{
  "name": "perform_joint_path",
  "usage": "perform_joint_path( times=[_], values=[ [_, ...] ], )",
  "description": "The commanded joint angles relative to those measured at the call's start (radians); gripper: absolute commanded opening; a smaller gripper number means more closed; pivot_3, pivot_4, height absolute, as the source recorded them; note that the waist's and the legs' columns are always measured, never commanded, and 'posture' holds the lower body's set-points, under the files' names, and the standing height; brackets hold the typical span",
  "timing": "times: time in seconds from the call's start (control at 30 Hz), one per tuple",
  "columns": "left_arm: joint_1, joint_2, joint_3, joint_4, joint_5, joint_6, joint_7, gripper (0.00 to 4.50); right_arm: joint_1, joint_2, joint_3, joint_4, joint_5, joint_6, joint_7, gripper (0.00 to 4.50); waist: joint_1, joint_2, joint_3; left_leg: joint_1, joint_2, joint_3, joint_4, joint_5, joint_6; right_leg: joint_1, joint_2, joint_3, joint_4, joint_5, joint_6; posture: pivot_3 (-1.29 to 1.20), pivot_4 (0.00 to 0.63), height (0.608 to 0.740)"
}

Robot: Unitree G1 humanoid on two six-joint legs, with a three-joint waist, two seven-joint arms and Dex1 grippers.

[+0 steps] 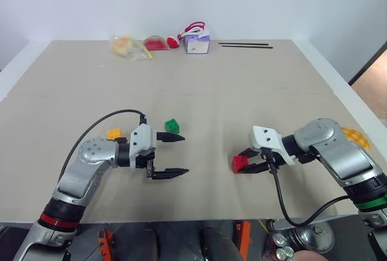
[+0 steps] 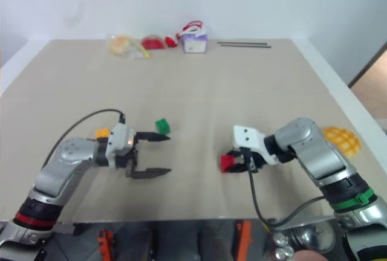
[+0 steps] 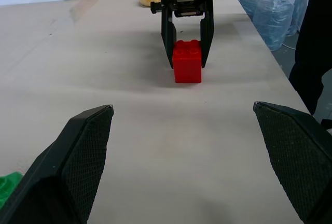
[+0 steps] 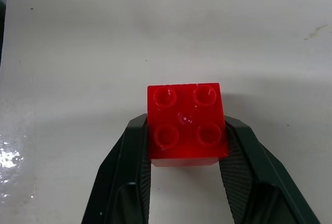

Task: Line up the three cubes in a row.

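Observation:
The red cube (image 1: 240,163) rests on the table right of centre, studs up, with my right gripper (image 1: 244,163) shut on its two sides. The right wrist view shows both fingers pressed against the red cube (image 4: 185,123). The green cube (image 1: 172,125) lies left of centre, just beyond the upper finger of my left gripper (image 1: 184,154). That gripper is wide open, empty, and points right toward the red cube (image 3: 187,63). Behind its wrist, further left, sits the yellow-orange cube (image 1: 113,133). A corner of the green cube (image 3: 7,187) shows beside the left finger.
A round yellow bun (image 1: 355,137) lies by the table's right edge behind my right arm. Along the far edge are a plastic bag (image 1: 124,45), a red item (image 1: 157,43), a purple-white box (image 1: 197,42) and black sticks (image 1: 245,45). Water bottles (image 3: 270,11) stand beyond the table.

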Motion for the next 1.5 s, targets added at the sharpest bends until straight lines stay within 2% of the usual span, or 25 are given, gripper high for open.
perform_joint_path(
  times=[0.03,0.07,0.23,0.3,0.53,0.77,1.03,1.3,1.5],
  values=[
    [0.003,0.004,0.02,-0.045,-0.024,0.008,0.009,4.5,0.005,0.013,-0.012,-0.014,-0.004,-0.007,0.001,1.75,0.0,0.0,0.0,0.0,0.0,0.0,0.0,0.0,0.0,0.0,0.0,0.0,0.0,0.0,0.0,0.0,0.15,0.74],
    [0.004,0.004,0.02,-0.048,-0.024,0.01,0.011,4.5,0.005,0.016,-0.014,-0.016,-0.002,-0.005,0.0,2.3,0.0,0.0,0.0,0.0,0.0,0.0,0.0,0.0,0.0,0.0,0.0,0.0,0.0,0.0,0.0,0.0,0.15,0.74],
    [0.02,-0.009,0.038,-0.061,-0.034,0.027,0.056,4.5,-0.005,0.022,-0.07,-0.063,0.079,0.048,0.022,4.06,0.001,0.0,0.0,0.0,0.0,0.0,0.0,0.0,0.0,0.0,0.0,0.001,0.001,0.001,0.001,0.0,0.15,0.74],
    [0.027,-0.026,0.06,-0.067,-0.046,0.048,0.107,4.5,-0.026,0.023,-0.109,-0.087,0.129,0.087,0.02,4.47,0.001,0.0,0.0,-0.001,0.0,0.0,0.0,0.0,0.0,0.0,0.0,0.001,0.001,0.002,0.004,0.0,0.15,0.74],
    [0.097,-0.111,0.156,-0.135,-0.029,0.123,0.386,4.5,-0.086,0.061,-0.27,-0.16,0.334,0.248,-0.046,4.47,0.001,0.0,0.0,0.0,0.0,-0.001,0.0,0.0,0.0,0.0,0.001,0.0,0.001,0.003,0.004,0.0,0.15,0.74],
    [0.059,-0.155,0.138,-0.056,0.044,0.14,0.517,4.5,-0.097,0.152,-0.262,-0.108,0.287,0.226,-0.186,4.47,0.002,-0.001,0.0,0.0,0.0,0.0,0.002,0.0,0.0,0.001,0.001,0.001,0.001,0.003,0.004,0.0,0.15,0.74],
    [-0.029,-0.18,0.076,0.141,0.09,0.078,0.444,4.5,-0.103,0.19,-0.245,-0.109,0.276,0.23,-0.224,4.47,0.002,-0.001,0.0,-0.001,-0.001,0.0,0.002,0.0,0.0,0.0,0.001,0.001,0.001,0.004,0.005,0.0,0.15,0.74],
    [-0.198,-0.185,0.067,0.417,0.142,-0.031,0.351,4.5,-0.092,0.194,-0.248,-0.136,0.285,0.242,-0.25,4.47,0.002,-0.001,0.0,-0.001,-0.001,0.0,0.002,0.0,0.0,0.0,0.001,0.001,0.001,0.004,0.005,0.0,0.15,0.74],
    [-0.254,-0.199,0.041,0.527,0.182,-0.066,0.303,4.5,-0.079,0.187,-0.259,-0.164,0.289,0.257,-0.272,4.47,0.001,-0.001,0.0,-0.002,-0.001,0.0,0.0,0.0,0.0,0.0,0.001,0.001,0.001,0.003,0.005,0.0,0.15,0.74]
  ],
)
